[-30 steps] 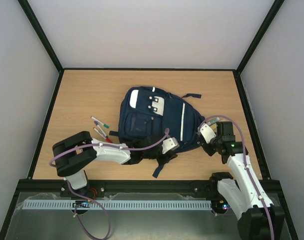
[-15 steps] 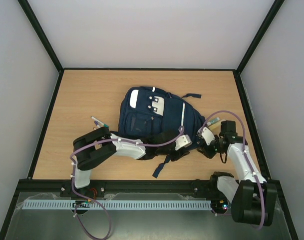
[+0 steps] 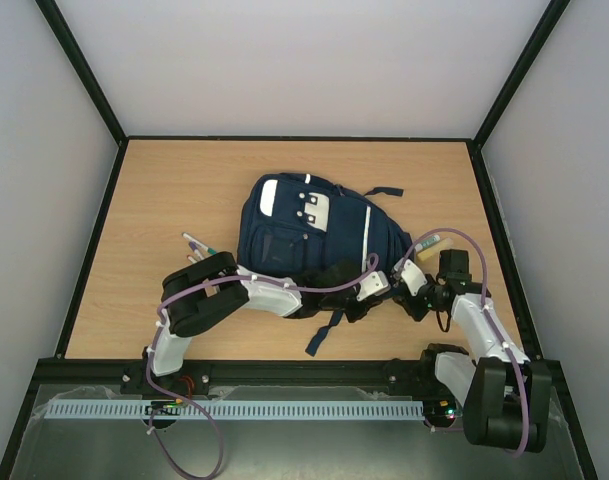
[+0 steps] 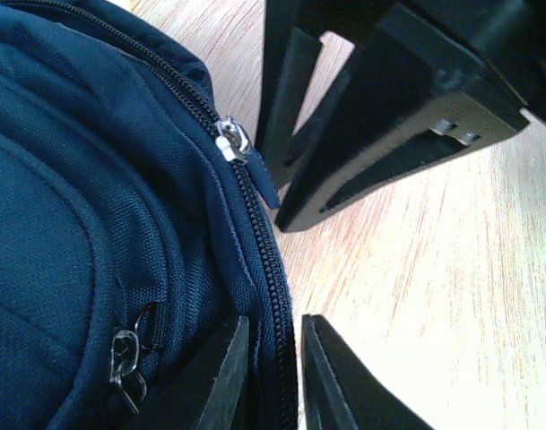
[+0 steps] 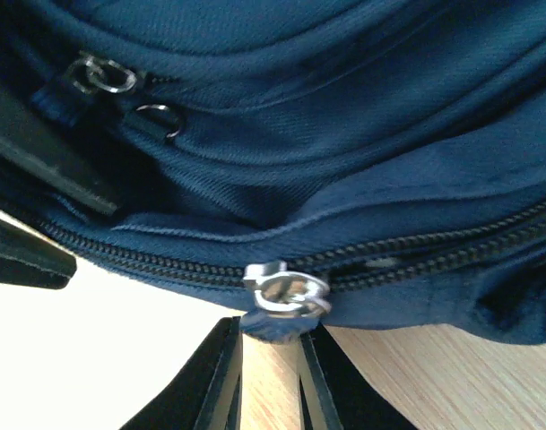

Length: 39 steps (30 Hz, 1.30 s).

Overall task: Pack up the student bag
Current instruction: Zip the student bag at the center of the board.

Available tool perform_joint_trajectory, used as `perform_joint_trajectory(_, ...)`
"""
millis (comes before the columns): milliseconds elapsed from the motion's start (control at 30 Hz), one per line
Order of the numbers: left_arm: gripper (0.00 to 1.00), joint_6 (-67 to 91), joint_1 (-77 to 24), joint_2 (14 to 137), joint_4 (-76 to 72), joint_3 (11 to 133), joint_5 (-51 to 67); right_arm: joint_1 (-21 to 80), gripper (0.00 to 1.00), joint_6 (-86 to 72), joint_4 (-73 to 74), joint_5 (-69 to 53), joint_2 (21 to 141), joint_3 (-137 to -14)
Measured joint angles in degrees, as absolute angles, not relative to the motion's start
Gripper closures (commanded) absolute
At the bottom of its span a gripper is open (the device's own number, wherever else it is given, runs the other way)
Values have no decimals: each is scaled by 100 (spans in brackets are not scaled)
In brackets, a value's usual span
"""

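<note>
Wooden tabletop (image 3: 184, 180) under navy student bag (image 3: 294, 235).

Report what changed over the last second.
The left gripper slid right along the near edge of the navy blue fabric backpack to meet the right gripper, which pulled back slightly. Left now pinches the zipper seam, right straddles the dark pull tab. Backpack stayed put.

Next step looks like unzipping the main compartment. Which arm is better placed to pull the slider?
Right. The right gripper has its fingertips either side of the zipper pull, while the left gripper pinches the student bag at its zipper edge farther along, which suits bracing.
</note>
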State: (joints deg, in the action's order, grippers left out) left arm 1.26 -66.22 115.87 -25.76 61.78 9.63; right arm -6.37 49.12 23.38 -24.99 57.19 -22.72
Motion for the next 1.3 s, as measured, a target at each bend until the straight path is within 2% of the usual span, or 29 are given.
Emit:
perform_joint_trajectory(100,85,134,-6619,11587,-2576,6180,961,-637,70,4720,2147,-2453,5583,-2211)
perform_joint_trajectory(300,87,156,-6619,11590,-2571,6187,972,-637,68,4493,1892,-2445,5251,-2097)
perform_joint_trajectory(367,88,167,-6617,11590,-2571,6189,991,-637,73,4473,1828,-2484,5218,-2051)
perform_joint_trajectory(500,88,180,-6608,11587,-2571,6189,1024,-637,93,4431,1719,-2571,5288,-2005)
perform_joint_trajectory(600,89,189,-6608,11587,-2565,6189,1026,-637,98,4368,1653,-2589,5391,-2008)
perform_joint_trajectory(967,89,187,-6598,11476,-2635,6040,956,-685,99,4952,2464,-2106,5457,-2578)
perform_joint_trajectory(1300,90,148,-6711,10927,-2799,5253,687,-1269,99,5568,3280,-1898,6416,-3566)
